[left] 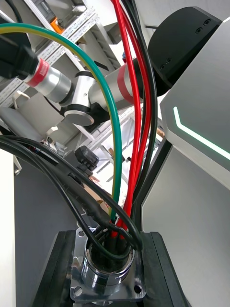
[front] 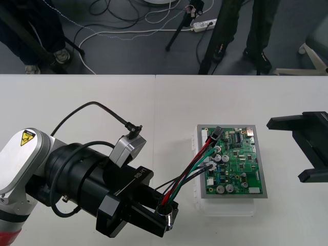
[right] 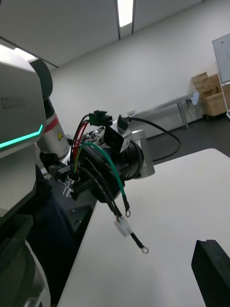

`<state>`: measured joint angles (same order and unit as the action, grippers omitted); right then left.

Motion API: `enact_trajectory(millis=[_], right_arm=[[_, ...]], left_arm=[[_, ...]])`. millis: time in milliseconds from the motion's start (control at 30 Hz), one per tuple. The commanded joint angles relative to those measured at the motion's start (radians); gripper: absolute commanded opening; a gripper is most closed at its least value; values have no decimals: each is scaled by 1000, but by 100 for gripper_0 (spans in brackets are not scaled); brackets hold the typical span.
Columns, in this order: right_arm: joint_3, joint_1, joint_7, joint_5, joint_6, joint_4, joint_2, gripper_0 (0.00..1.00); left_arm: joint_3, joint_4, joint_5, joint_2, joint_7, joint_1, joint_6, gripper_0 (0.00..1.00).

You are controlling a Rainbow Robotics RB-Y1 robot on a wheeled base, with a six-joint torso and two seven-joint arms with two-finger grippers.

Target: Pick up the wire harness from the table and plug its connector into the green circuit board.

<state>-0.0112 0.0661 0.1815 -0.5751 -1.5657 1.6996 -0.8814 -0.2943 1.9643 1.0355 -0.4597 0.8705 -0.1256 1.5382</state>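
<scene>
Left hand (front: 166,214) clamped on flanged metal socket (left: 108,273); glossy wires (front: 192,168) arch over green board (front: 241,166) on pale table (front: 92,95); right hand (front: 285,150) spread.

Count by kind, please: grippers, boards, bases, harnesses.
grippers: 2, left gripper and right gripper
green circuit board: 1
white base: 1
wire harness: 1
Total: 5

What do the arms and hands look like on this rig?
Left arm: pale silver link with a yellow warning triangle, red ring low down, black wrist lettered RB-Y1, silver wrist camera fed by a looping black cable. Both hands black: left hand blocky, right hand with flat angular fingers.
</scene>
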Motion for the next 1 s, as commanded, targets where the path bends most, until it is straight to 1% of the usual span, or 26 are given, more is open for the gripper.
enact_trajectory(millis=[33,200,400,600,933,1000], right_arm=[[102,110,4,60,-5,-70,-41,100],[134,179,15,80,-5,-127,-39,100],[171,245,29,89,-5,-155,-39,100],[238,297,19,113,-5,-159,-39,100],[261,354,18,93,-5,-158,2,100],[269,380,16,87,-5,-159,13,100]], left_arm=[[-20,4,-19,-22,68,-26,33,0],[-19,4,-19,-16,70,-26,33,0],[-19,4,-19,-13,71,-26,33,0],[-19,4,-19,-13,74,-26,33,0],[-19,4,-19,-11,73,-25,33,0],[-19,4,-19,-8,74,-25,33,0]])
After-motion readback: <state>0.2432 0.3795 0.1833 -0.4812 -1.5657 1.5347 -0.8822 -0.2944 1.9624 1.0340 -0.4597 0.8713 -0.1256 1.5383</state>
